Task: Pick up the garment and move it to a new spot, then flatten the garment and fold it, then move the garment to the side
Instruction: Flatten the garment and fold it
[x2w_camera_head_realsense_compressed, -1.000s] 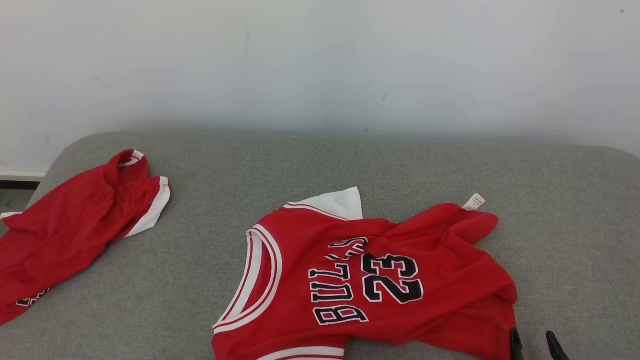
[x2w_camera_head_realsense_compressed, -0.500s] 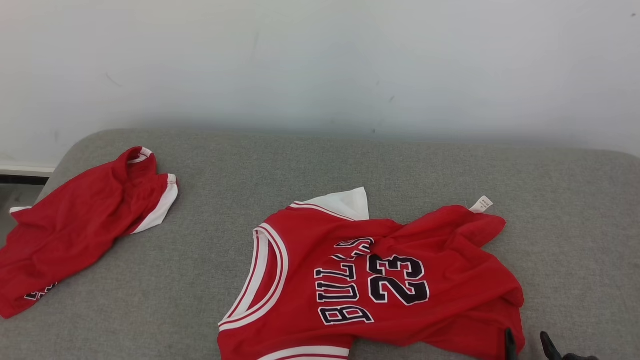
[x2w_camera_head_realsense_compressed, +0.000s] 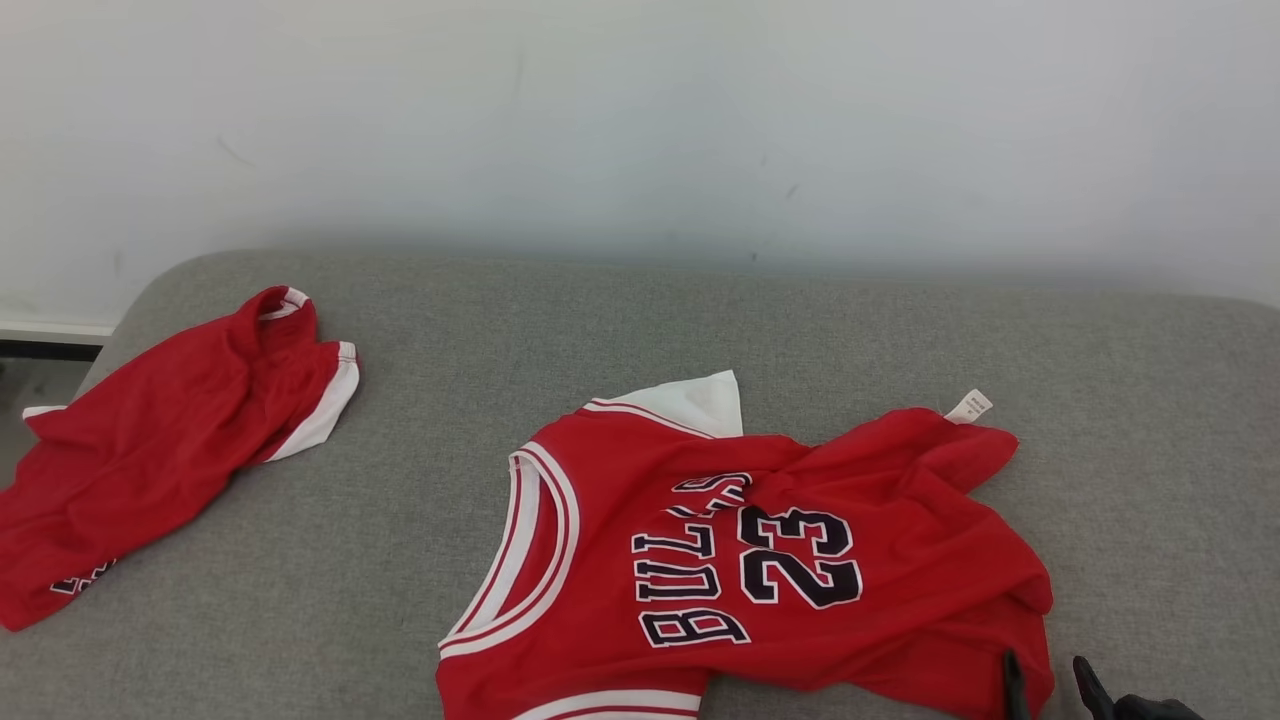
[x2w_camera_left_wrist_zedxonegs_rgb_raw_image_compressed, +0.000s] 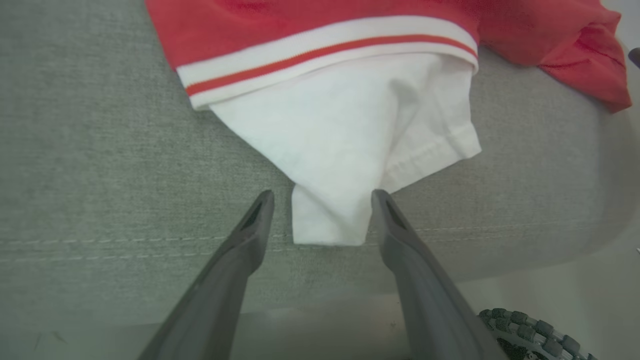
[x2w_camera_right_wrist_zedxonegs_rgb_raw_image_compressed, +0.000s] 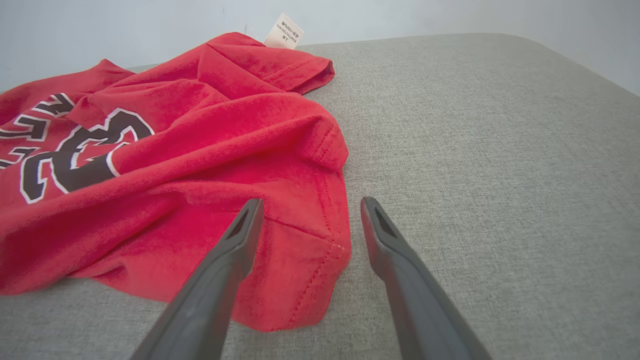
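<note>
Two claws are in play, both spread wide and holding nothing. The red jersey (x2w_camera_head_realsense_compressed: 760, 560) lies rumpled on the grey padded surface (x2w_camera_head_realsense_compressed: 900, 330), its black "23" print (x2w_camera_head_realsense_compressed: 800, 555) facing up, and everything here is best placed from that print.

On the robot's side of the print and to its left, a white sleeve (x2w_camera_left_wrist_zedxonegs_rgb_raw_image_compressed: 350, 150) pokes out from under the striped trim, and the left claw (x2w_camera_left_wrist_zedxonegs_rgb_raw_image_compressed: 321, 195) straddles its tip, one finger on each side. To the right of the print, again on the robot's side, the red hem corner (x2w_camera_right_wrist_zedxonegs_rgb_raw_image_compressed: 300, 280) sits between the fingers of the right claw (x2w_camera_right_wrist_zedxonegs_rgb_raw_image_compressed: 309, 202), with the outer finger over bare grey just beside the cloth. Beyond the print, a small care label (x2w_camera_head_realsense_compressed: 968, 406) sticks up from the far fold. Well apart to the print's left lies a second red garment (x2w_camera_head_realsense_compressed: 160, 450), which should be left alone.

The step in hand looks like the first pickup. To do it well, I would lower each claw until the fingertips just meet the cloth, then close on fabric only, not the upholstery. The right claw likely needs a small nudge toward the print for a deeper bite. Both should then rise together and level, so the jersey hangs open rather than twisting.
</note>
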